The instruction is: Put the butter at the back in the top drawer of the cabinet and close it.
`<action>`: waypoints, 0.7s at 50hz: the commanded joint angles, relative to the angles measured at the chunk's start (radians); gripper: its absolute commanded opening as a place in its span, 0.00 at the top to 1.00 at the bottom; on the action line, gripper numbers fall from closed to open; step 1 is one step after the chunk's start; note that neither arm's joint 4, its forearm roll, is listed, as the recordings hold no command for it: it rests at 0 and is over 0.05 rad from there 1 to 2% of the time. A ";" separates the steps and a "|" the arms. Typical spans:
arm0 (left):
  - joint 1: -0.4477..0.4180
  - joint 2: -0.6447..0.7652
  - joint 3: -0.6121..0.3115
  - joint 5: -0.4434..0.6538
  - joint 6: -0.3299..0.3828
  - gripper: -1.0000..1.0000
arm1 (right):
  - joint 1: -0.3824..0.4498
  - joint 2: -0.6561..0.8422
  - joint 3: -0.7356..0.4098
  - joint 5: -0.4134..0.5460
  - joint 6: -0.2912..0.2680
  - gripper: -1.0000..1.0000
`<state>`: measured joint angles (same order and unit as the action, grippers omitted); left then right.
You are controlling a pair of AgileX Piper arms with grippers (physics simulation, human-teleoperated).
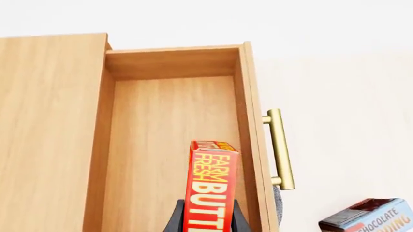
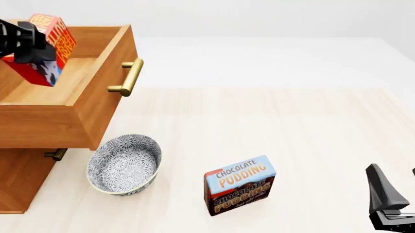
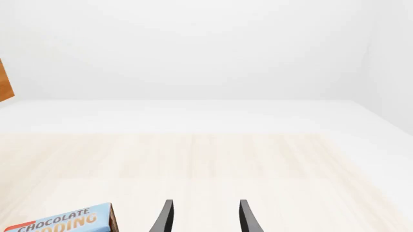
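Holding the butter (image 2: 48, 46) tight, the left gripper (image 2: 26, 41) hangs over the open, bare top drawer (image 2: 77, 104) at upper left, while the right gripper (image 3: 204, 217) waits with fingers apart at lower right.

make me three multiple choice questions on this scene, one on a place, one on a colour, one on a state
1. Where is the butter?
A. in the bowl
B. held over the open top drawer
C. beside the pudding box

2. What colour is the drawer handle?
A. brass
B. black
C. white

3. What state is the right gripper in?
A. shut on the pudding box
B. shut on the bowl
C. open, holding nothing

Answers: 1 B, the left gripper grips it above the drawer; 2 A, the bar is golden; 3 C, its fingers stand apart with bare table between.
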<state>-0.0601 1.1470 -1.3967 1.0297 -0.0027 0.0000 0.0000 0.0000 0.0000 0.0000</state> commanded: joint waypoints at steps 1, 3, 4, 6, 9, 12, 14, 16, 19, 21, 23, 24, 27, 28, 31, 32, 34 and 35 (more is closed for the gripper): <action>0.008 0.006 0.017 -0.033 0.006 1.00 | 0.000 0.000 0.000 0.000 0.000 0.00; 0.008 0.012 0.021 -0.039 0.002 1.00 | 0.000 0.000 0.000 0.000 0.000 0.00; 0.006 0.015 0.023 -0.042 -0.002 1.00 | 0.000 0.000 0.000 0.000 0.000 0.00; 0.000 0.021 0.024 -0.045 -0.010 1.00 | 0.000 0.000 0.000 0.000 0.000 0.00; 0.002 0.026 0.027 -0.051 -0.013 1.00 | 0.000 0.000 0.000 0.000 0.000 0.00; 0.006 0.029 0.035 -0.058 -0.014 1.00 | 0.000 0.000 0.000 0.000 0.000 0.00; 0.009 0.032 0.039 -0.062 -0.017 1.00 | 0.000 0.000 0.000 0.000 0.000 0.00; 0.010 0.034 0.039 -0.065 -0.018 1.00 | 0.000 0.000 0.000 0.000 0.000 0.00; 0.011 0.036 0.043 -0.069 -0.020 1.00 | 0.000 0.000 0.000 0.000 0.000 0.00; 0.009 0.039 0.043 -0.069 -0.028 1.00 | 0.000 0.000 0.000 0.000 0.000 0.00; 0.005 0.043 0.039 -0.069 -0.039 1.00 | 0.000 0.000 0.000 0.000 0.000 0.00; 0.005 0.043 0.039 -0.069 -0.039 1.00 | 0.000 0.000 0.000 0.000 0.000 0.00; 0.007 0.041 0.044 -0.071 -0.041 1.00 | 0.000 0.000 0.000 0.000 0.000 0.00; 0.011 0.039 0.047 -0.072 -0.038 1.00 | 0.000 0.000 0.000 0.000 0.000 0.00; 0.014 0.037 0.048 -0.070 -0.037 1.00 | 0.000 0.000 0.000 0.000 0.000 0.00; 0.014 0.037 0.048 -0.070 -0.039 1.00 | 0.000 0.000 0.000 0.000 0.000 0.00; 0.017 0.035 0.048 -0.068 -0.041 1.00 | 0.000 0.000 0.000 0.000 0.000 0.00; 0.016 0.035 0.048 -0.068 -0.044 1.00 | 0.000 0.000 0.000 0.000 0.000 0.00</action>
<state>-0.0491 1.1905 -1.3416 0.9679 -0.0515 0.0000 0.0000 0.0000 0.0000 0.0000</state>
